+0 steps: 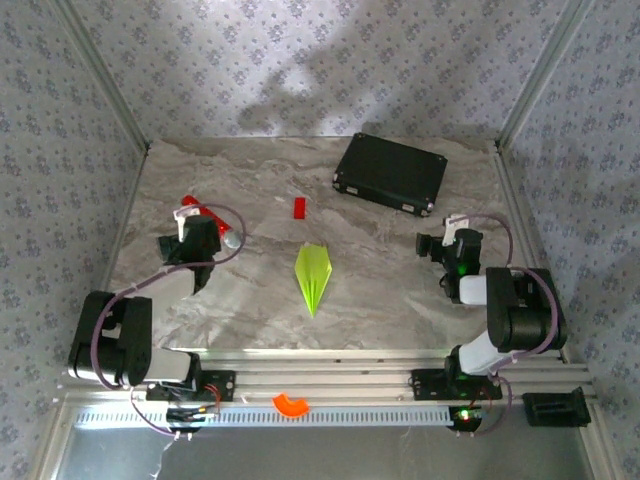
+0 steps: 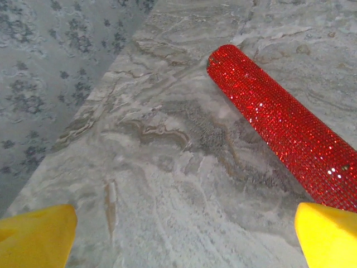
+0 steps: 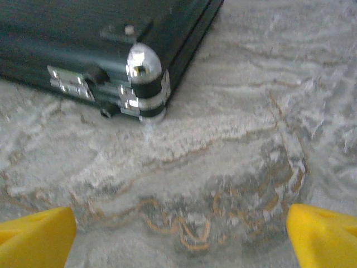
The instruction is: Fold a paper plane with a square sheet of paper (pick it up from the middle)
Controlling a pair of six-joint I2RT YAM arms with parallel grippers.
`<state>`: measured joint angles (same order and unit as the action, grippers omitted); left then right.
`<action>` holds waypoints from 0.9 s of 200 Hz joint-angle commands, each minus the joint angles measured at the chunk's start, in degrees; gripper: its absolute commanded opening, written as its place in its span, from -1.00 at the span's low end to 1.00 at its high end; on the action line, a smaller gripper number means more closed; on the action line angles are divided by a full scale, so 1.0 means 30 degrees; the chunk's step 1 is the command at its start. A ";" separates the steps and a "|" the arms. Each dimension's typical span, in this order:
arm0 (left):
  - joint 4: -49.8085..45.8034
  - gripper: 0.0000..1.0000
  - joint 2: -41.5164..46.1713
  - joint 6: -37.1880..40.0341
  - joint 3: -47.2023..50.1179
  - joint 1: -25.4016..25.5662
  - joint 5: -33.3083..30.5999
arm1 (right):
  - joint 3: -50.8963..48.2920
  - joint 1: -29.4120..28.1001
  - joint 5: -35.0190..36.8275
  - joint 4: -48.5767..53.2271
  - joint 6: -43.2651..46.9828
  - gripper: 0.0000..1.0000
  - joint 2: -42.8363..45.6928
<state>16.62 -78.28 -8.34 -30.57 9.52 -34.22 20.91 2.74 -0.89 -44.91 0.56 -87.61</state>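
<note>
The lime yellow-green paper plane (image 1: pixel 313 277) lies flat in the middle of the marble table (image 1: pixel 380 290), a slim creased dart with its point toward the near edge. No gripper touches it. My left gripper (image 1: pixel 193 218) is at the left of the table, well away from the plane. In the left wrist view, the left gripper (image 2: pixel 181 243) is open with only bare table between its yellow fingertips (image 2: pixel 36 237). My right gripper (image 1: pixel 446 232) is off to the plane's right. In the right wrist view, the right gripper (image 3: pixel 178 240) is also open and holds nothing.
A red glittery stick (image 2: pixel 284 128) lies just ahead of the left gripper. The black case (image 1: pixel 390 172) sits at the back right, its metal corner (image 3: pixel 146 78) just ahead of the right gripper. There is a small red block (image 1: pixel 299 207) behind the plane. An orange ring piece (image 1: pixel 291 404) rests on the front rail.
</note>
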 commanded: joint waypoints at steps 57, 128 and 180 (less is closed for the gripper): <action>1.1977 1.00 -0.2770 0.2184 0.3525 -0.1969 0.5498 | 0.0267 -0.0590 0.1733 -0.1350 0.0239 0.98 -0.0095; 1.0892 1.00 -0.3211 0.1288 0.2738 -0.2909 0.6237 | 0.0268 -0.0557 0.1704 -0.1349 0.0253 0.98 -0.0093; 1.0825 0.99 -0.3195 0.1342 0.2748 -0.2887 0.6249 | 0.0290 -0.0551 0.1712 -0.1350 0.0239 0.98 -0.0093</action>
<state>47.35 -88.71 -3.68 -21.08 0.84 -16.45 20.93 0.86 3.68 -48.03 0.93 -87.61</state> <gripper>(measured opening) 0.998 0.992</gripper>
